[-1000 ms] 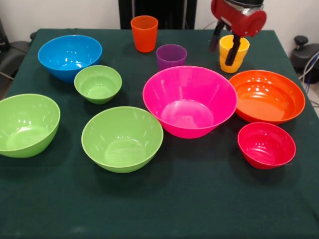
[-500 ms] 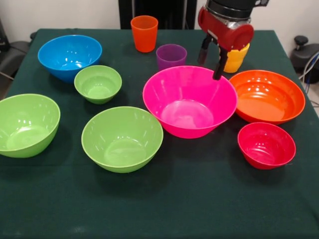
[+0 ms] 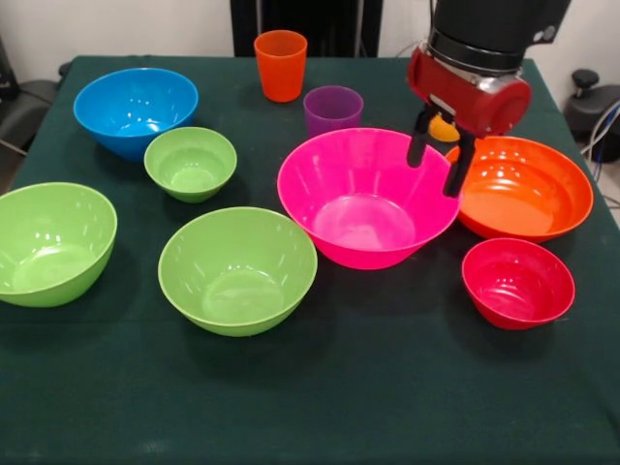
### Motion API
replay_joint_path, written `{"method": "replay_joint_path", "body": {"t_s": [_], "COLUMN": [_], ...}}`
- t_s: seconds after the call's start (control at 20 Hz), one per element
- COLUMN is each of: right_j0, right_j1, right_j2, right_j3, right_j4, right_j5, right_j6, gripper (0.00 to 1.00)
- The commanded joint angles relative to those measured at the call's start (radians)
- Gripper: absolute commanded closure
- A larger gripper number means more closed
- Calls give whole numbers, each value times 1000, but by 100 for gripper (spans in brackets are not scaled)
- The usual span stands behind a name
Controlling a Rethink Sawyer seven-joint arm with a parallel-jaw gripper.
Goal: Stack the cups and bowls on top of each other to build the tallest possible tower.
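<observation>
pincer [image 3: 439, 167] slid off the yellow plastic cup [image 3: 443, 128] to the big glossy pink bowl [image 3: 368, 197] rim, jaws apart, empty, nothing stacked yet

We see the largest bowl [image 3: 369, 197] at the table's [image 3: 387, 387] middle, with three cups [image 3: 281, 65] behind it. Four bowls [image 3: 237, 270] cluster at its left and two [image 3: 517, 283] at its right. The gripper [image 3: 437, 165] hangs above its right rim.

Yellow cup [image 3: 443, 129] mostly hidden behind the pincer [image 3: 436, 167].
</observation>
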Motion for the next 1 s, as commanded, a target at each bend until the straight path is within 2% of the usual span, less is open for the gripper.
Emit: {"method": "replay_joint_path", "body": {"t_s": [0.05, 0.45, 1.0], "right_j0": [-1, -4, 14], "right_j1": [99, 148, 162], "right_j2": [113, 93, 61], "right_j3": [-189, -277, -294], "right_j4": [-55, -51, -45], "right_j5": [149, 195, 207], "right_j6": [29, 45, 87], "gripper": [0, 0, 0]}}
